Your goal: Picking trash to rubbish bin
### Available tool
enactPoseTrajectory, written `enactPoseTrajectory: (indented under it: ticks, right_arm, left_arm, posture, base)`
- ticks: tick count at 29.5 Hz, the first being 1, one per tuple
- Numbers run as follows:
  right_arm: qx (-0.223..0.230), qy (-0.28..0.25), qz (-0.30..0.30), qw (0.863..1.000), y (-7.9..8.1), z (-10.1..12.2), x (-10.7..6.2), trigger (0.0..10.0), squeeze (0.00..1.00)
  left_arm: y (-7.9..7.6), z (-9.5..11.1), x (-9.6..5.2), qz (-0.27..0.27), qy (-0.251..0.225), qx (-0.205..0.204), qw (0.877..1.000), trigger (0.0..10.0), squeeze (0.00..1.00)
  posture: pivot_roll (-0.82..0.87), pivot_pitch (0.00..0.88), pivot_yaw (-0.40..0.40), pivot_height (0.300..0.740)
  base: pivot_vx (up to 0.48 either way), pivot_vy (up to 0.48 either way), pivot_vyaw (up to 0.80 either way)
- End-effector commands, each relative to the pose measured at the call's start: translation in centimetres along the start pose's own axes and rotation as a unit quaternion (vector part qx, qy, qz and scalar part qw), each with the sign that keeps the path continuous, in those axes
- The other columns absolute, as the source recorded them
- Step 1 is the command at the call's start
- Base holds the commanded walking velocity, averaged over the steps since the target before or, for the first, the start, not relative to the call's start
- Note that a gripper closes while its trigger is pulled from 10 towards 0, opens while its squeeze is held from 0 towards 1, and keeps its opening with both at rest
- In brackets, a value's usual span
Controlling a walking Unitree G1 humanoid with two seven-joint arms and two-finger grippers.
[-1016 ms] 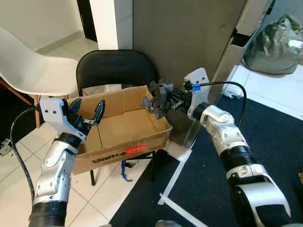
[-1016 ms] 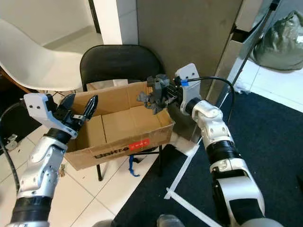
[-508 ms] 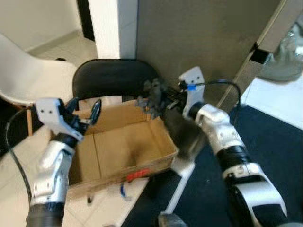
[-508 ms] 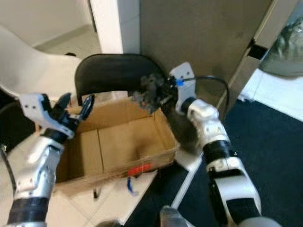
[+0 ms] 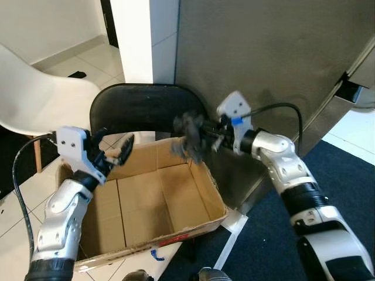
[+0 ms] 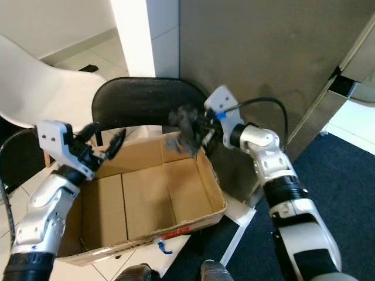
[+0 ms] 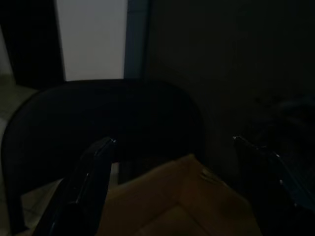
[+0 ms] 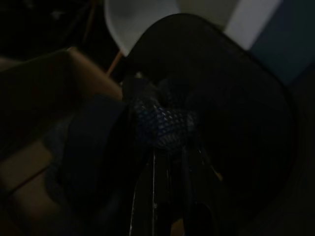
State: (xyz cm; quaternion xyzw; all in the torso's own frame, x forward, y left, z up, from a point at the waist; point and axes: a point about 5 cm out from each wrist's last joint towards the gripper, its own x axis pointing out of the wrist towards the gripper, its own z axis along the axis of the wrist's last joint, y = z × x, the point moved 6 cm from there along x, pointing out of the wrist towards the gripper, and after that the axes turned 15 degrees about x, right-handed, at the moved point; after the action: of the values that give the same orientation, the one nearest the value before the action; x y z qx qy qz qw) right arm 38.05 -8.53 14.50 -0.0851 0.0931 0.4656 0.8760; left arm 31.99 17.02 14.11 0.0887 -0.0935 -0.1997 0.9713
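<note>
Right wrist view dark: right tool [image 8: 167,162] clamps blurred grey trash [image 5: 190,136] above box [image 5: 202,193]; left tool [image 5: 114,153] spread.

Setting: I am standing in a room of a home, looking down at a lived-in corner.
Flooring: pale tiles [image 5: 14,199] are running under me on my left, and a dark carpet [image 5: 263,234] is covering the floor on my right.
Seating: a black folding chair [image 5: 143,108] is facing me, and a white moulded chair [image 5: 35,88] is sitting beside it on my left.
Makeshift bin: an open cardboard box [image 5: 158,199] is resting on the black chair.
Walls: a white pillar [image 5: 143,35] is meeting a large grey panel [image 5: 263,52] behind the chairs.
Doorway: a dark opening [image 5: 108,17] is showing beyond the pillar.
</note>
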Motion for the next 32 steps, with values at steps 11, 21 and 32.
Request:
enactPoseTrajectory:
  ticks: [11, 21, 32]
  right_arm:
    - [-0.049, 0.058, -0.012, 0.997, -0.3, 0.1, 1.1, 10.0, 0.00]
    - [-0.010, 0.034, -0.008, 0.999, 0.3, 1.0, 2.2, 10.0, 0.00]
    - [0.045, 0.038, 0.031, 0.998, 0.8, 0.4, 1.4, 10.0, 1.00]
  left_arm:
    - [-3.5, -1.0, -5.3, -0.186, 0.072, 0.016, 0.980, 10.0, 0.00]
    - [-3.3, -1.1, -8.4, -0.230, 0.120, 0.025, 0.966, 10.0, 0.00]
    - [-2.1, -0.2, -9.0, -0.221, 0.126, 0.050, 0.966, 10.0, 0.00]
  posture:
    - [0.02, 0.000, -0.037, 0.740]
    - [0.03, 0.000, -0.045, 0.740]
    - [0.03, 0.000, -0.054, 0.740]
  base:
    - [0.000, 0.000, 0.00]
    - [0.000, 0.000, 0.00]
    - [0.000, 0.000, 0.00]
